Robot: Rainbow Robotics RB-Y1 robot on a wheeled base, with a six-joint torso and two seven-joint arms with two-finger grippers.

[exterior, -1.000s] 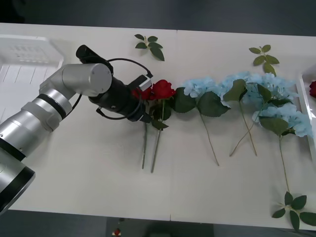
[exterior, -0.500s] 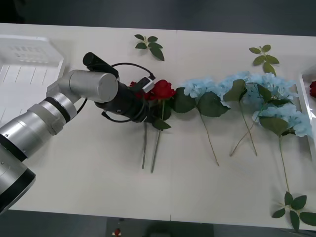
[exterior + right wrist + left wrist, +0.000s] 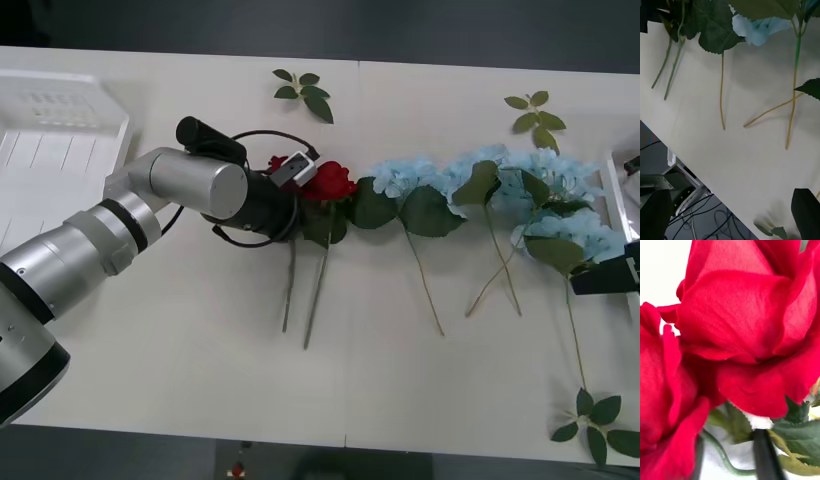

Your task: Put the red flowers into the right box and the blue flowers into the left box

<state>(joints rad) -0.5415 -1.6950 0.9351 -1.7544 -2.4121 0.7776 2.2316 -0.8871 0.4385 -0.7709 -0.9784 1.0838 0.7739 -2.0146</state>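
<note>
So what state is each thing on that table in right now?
Red roses: two lying side by side on the table.
Blue flowers: lying in a loose row, unsorted.
Left box: no flowers visible inside.
Left pincer: down at the roses.
Right pincer: open, near the table's right edge.

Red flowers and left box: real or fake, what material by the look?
Red flowers: likely fabric petals, a fine matte weave shows up close; stems look like smooth green plastic. Left box: probably white, slightly translucent plastic with ribbed walls. The left gripper is at the blooms.
</note>
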